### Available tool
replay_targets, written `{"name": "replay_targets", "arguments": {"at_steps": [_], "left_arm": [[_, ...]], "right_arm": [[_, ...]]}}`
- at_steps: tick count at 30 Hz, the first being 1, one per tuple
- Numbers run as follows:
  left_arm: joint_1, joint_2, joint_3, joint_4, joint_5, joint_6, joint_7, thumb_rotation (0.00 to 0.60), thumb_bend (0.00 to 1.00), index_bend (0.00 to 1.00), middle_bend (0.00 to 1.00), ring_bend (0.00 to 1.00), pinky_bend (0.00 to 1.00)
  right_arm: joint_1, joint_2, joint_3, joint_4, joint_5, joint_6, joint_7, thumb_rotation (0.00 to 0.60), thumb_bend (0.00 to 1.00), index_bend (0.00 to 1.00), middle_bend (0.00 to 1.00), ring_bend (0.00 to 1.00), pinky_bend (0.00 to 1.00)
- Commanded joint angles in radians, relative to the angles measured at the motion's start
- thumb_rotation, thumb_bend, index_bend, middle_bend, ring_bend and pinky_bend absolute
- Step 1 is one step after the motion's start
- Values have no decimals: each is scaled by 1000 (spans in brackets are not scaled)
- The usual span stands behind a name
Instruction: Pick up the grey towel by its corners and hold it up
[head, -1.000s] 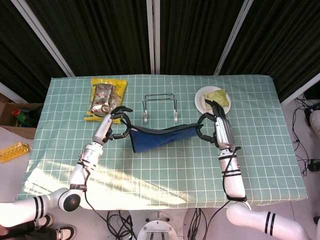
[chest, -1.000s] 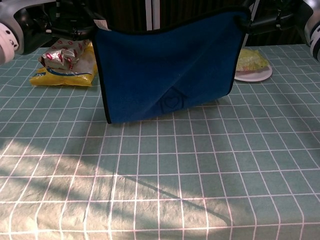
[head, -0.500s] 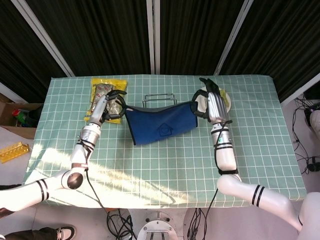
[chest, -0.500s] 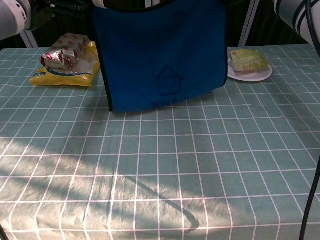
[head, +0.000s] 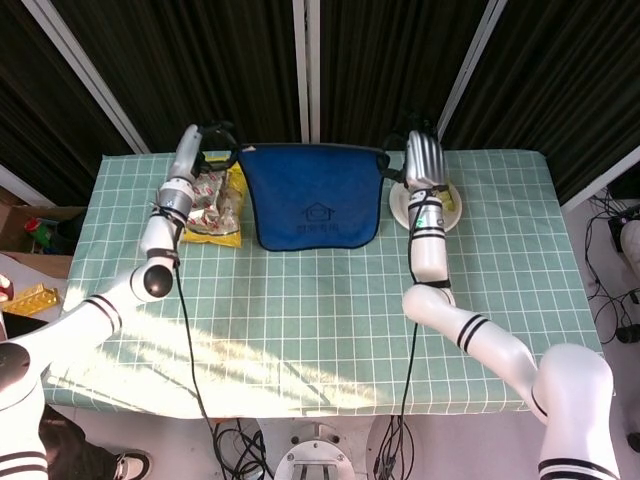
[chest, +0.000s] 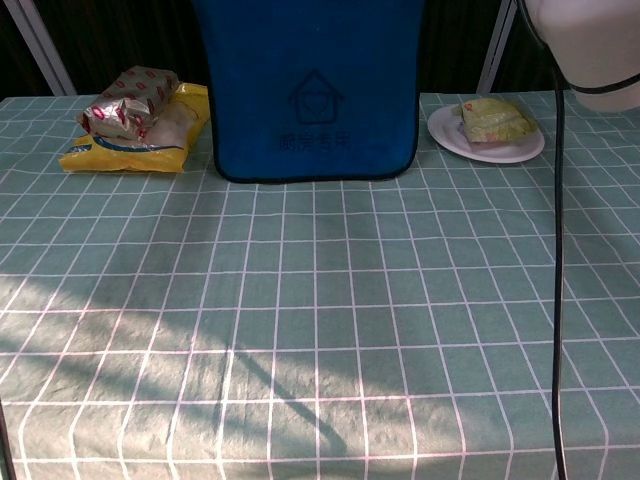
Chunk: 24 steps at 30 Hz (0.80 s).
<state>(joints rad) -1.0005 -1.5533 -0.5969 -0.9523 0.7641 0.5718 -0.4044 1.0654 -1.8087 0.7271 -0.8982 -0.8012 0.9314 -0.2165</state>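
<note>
- While hanging flat above the bench (head: 320, 300), towel (head: 314, 195) shows blue; lower hem is near the checked cloth, front area open.
- Left hand (head: 190, 150) grasps its upper left corner; right hand (head: 423, 160) grasps the upper right corner.
- Snack bags (chest: 140, 125) lie left of it, plate (chest: 487, 145) with wrapped food right.
</note>
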Motion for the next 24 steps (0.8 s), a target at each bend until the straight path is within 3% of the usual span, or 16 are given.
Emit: {"name": "replay_targets", "arguments": {"at_steps": [1,4,8,13,16,21,24], "left_arm": [[-115,-35,0,194,-91,-158,32,600,239,0,0,131,105],[-117,-50,14,236,-154,-141,63,600,208,0,2,148,105],[-94,-18,69,201,-248,-132,156,600,206,0,0,132,98],[-44,60,91,10,-334,-17,219,600,205,0,0,94,96],[-9,117,99,-138,-336,91,257,600,208,0,0,78,96],[135,260,117,-511,-136,278,237,600,213,0,0,59,102],[272,338,194,-732,111,425,225,600,210,5,6,59,107]], "right_arm": [[150,-73,21,226,110,-96,-102,600,292,0,0,0,0],[166,-64,-1,252,98,-127,-98,600,189,0,0,0,0],[149,-28,-33,202,91,-152,-111,600,156,0,0,0,0],[96,19,-48,50,118,-71,-147,600,144,0,0,0,0],[31,68,-59,-107,128,-12,-140,600,155,0,0,0,0],[-181,238,-172,-529,5,145,-119,600,176,0,0,0,0],[-338,365,-289,-781,-130,266,-112,600,176,0,0,0,0]]}}
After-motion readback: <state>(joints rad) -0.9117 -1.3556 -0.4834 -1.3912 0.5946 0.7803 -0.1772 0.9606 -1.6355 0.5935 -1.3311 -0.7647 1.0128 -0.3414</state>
